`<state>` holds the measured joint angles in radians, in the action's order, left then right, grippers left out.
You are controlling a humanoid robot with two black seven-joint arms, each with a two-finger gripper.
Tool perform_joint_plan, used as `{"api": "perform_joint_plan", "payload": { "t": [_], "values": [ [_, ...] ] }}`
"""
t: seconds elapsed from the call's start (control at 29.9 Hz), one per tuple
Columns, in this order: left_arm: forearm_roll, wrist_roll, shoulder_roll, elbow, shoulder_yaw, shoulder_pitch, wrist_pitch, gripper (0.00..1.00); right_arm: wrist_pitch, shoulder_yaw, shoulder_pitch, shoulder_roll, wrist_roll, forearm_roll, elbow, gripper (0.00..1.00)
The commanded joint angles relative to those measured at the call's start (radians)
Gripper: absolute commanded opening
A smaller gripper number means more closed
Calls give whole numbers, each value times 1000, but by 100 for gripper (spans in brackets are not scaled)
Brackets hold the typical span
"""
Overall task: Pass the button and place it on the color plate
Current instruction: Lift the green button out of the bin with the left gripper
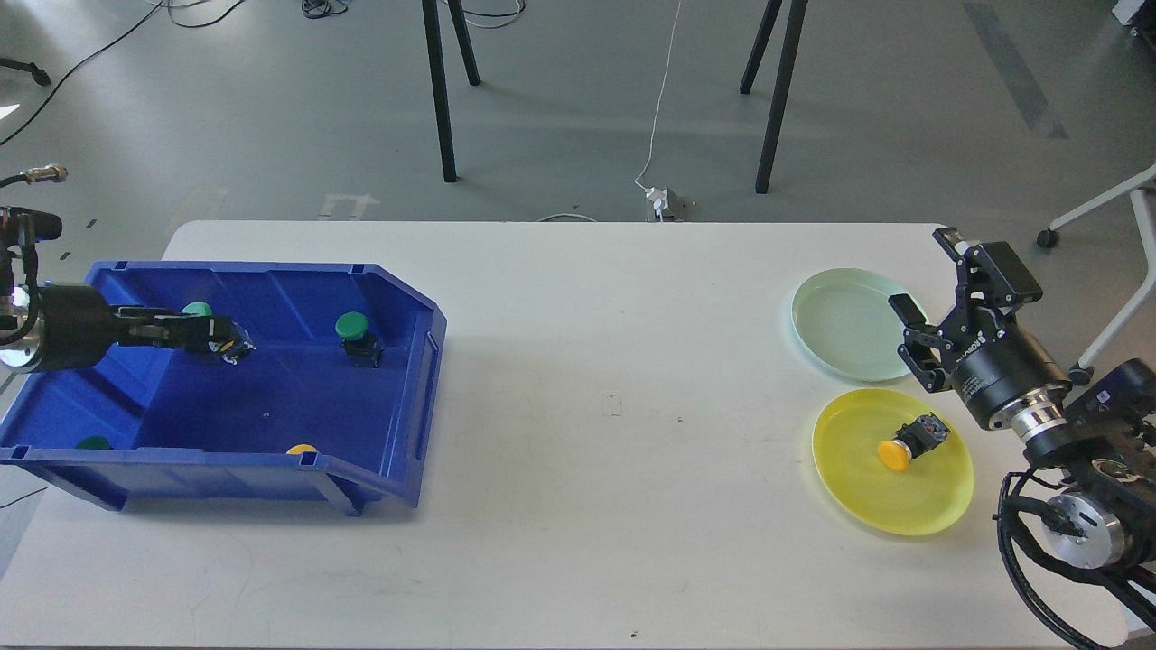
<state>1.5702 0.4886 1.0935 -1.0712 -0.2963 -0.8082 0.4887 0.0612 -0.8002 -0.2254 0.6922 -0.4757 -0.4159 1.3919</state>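
Observation:
My left gripper (pixel 221 341) reaches into the blue bin (pixel 397 298) and is shut on a green button (pixel 197 309), held up above the bin floor. Another green button (pixel 352 327) stands at the bin's back right. A green cap (pixel 93 442) and a yellow cap (pixel 301 448) peek over the front wall. A yellow button (pixel 896 454) lies on its side on the yellow plate (pixel 939 506). The pale green plate (pixel 840 325) is bare. My right gripper (pixel 923 271) is open and empty, just over that plate's right rim.
The white table (pixel 614 406) bears the bin at the left and both plates at the right. Black stand legs (pixel 440 90) and a white cable (pixel 657 126) are on the floor behind the table. A chair base (pixel 1084 217) is at the far right.

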Motion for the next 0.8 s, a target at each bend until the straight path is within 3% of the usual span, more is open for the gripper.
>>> {"api": "perform_joint_plan", "payload": {
  "t": [0.0,0.2,0.57,0.77],
  "values": [
    [-125,0,115,-153,-1,0,0,11,0,-4,-2,4,0,0,1,97],
    [-444,0,94,-249,-64,-5,0,11,0,6,-3,-2,0,-23,22,97],
    [-676,0,-363,-250,-135,-3,0,11,-35,27,-45,7,12,-63,148,97],
    [-676,0,-437,-227,-124,4,0,11,-76,99,-43,-13,37,-46,234,97]
  ]
}}
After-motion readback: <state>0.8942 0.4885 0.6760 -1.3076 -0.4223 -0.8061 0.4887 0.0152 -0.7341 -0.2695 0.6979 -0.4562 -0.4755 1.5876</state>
